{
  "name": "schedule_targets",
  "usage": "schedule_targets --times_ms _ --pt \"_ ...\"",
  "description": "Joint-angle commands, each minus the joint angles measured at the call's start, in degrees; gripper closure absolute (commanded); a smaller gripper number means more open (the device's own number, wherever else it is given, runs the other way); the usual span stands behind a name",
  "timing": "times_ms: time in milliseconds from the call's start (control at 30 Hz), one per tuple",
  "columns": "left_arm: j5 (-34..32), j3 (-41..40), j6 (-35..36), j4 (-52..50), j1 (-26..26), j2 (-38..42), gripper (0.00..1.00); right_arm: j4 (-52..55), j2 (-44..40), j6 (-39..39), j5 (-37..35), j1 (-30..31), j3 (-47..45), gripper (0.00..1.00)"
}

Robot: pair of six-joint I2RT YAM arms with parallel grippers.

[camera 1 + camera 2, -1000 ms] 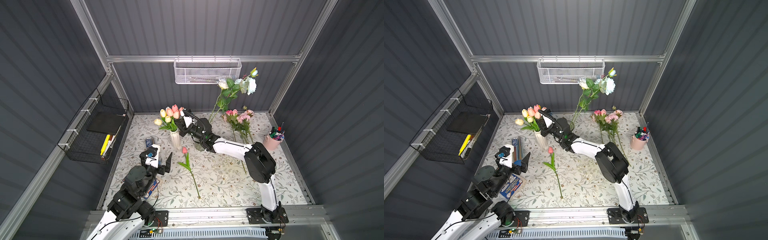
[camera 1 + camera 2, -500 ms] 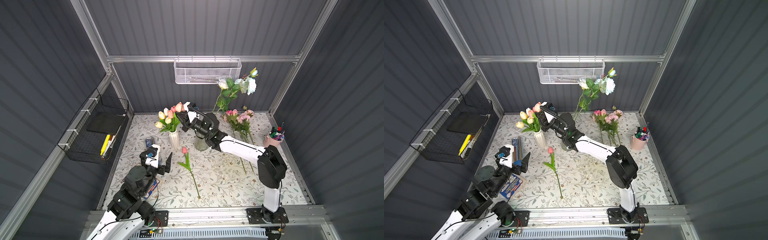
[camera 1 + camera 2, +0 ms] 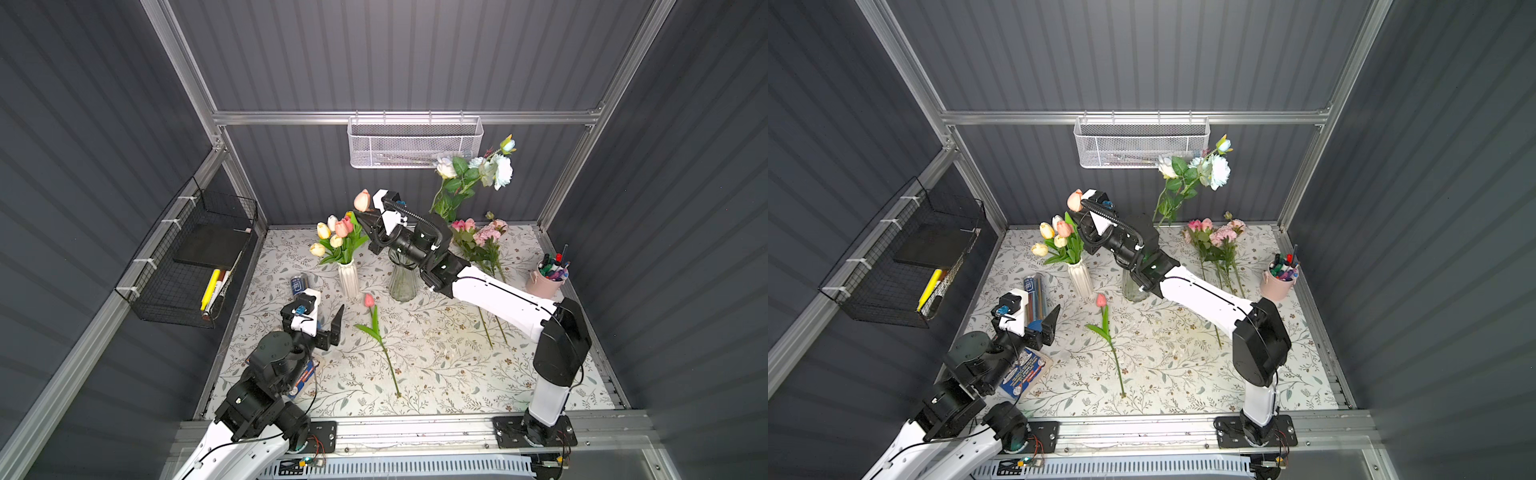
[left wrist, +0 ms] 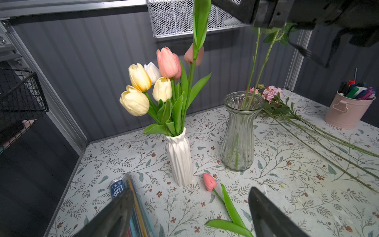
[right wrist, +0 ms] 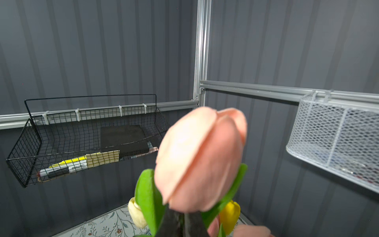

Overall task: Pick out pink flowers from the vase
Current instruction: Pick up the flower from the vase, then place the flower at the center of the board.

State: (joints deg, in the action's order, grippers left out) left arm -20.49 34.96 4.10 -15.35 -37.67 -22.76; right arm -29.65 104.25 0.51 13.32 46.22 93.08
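My right gripper (image 3: 362, 217) (image 3: 1078, 216) (image 5: 184, 223) is shut on the stem of a coral-pink tulip (image 3: 362, 200) (image 3: 1074, 200) (image 5: 201, 158), held high above the white ribbed vase (image 3: 348, 280) (image 3: 1080, 278) (image 4: 180, 158). Its stem (image 4: 191, 71) runs down into the leaves at the vase mouth; the lower end is hidden. Three pink tulips (image 3: 343, 227) (image 4: 168, 62) stand there among yellow and white ones. Another pink tulip (image 3: 369, 300) (image 3: 1101, 300) (image 4: 209, 181) lies on the table. My left gripper (image 3: 322, 313) (image 3: 1036, 316) (image 4: 190, 215) is open and empty beside it.
A glass vase (image 3: 402, 280) (image 4: 238, 131) holds white and pale blue roses (image 3: 478, 170). Pink roses and peonies (image 3: 478, 235) (image 4: 270, 92) lie at the back right. A pink marker bucket (image 3: 546, 282), a pencil box (image 3: 299, 284), a black wire basket (image 3: 195, 266) and a white mesh basket (image 3: 415, 141) surround them.
My right gripper has risen with the pink tulip, lifting its bloom from the bunch to well above it. The left arm has stayed in place.
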Motion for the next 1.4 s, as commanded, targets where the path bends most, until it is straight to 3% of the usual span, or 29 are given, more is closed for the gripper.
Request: schedule_targets --times_ms 0,500,800,1133,1367 --pt "1.3 0.2 0.8 0.2 0.2 -0.3 0.12 2.9 -1.7 2.2 0.0 0.2 2.5 1.0" --pt "5.2 0.0 0.8 1.5 0.2 -0.1 0.17 11.5 -9.6 6.7 1.6 0.2 5.8 1.0" --pt "24.7 8.6 11.9 2.3 0.2 -7.0 0.2 13.9 -20.1 1.8 9.7 0.5 -1.8 1.0" --pt "39.6 13.9 11.5 8.1 0.2 -18.9 0.3 13.1 -32.9 -6.5 16.5 1.9 -15.8 1.0" --pt "40.9 13.8 9.3 13.2 0.2 -23.0 0.4 13.7 -37.2 -8.8 17.2 2.4 -19.3 1.0"
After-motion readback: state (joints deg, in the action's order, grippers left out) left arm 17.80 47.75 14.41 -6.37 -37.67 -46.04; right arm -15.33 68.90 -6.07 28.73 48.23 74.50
